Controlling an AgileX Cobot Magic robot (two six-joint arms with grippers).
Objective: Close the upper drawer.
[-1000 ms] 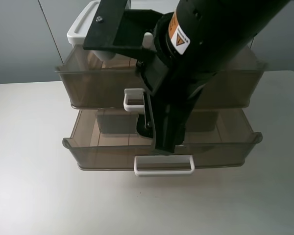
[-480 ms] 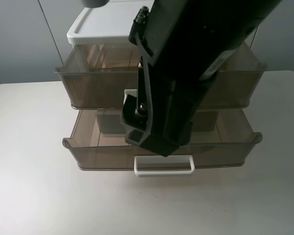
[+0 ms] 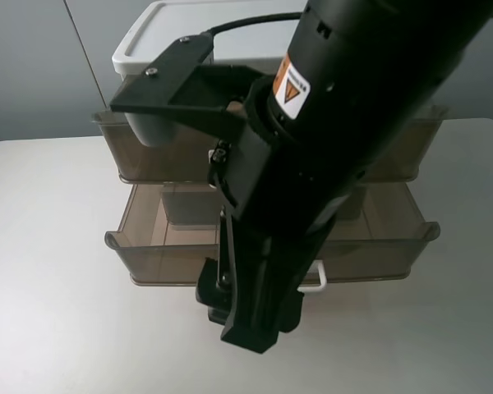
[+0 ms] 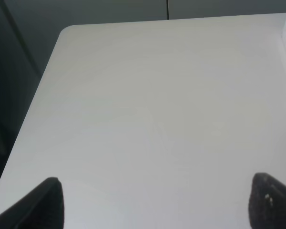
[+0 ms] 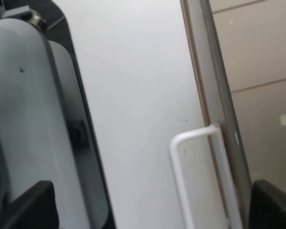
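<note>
The upper drawer stands part-way out beneath the white lid, unmoved from half a second ago. The right claw, spread wide and empty, has swung forward past the lower drawer and its handle. The left claw gapes, holding nothing, near the desk edge; open desk stretches before both drawers
</note>
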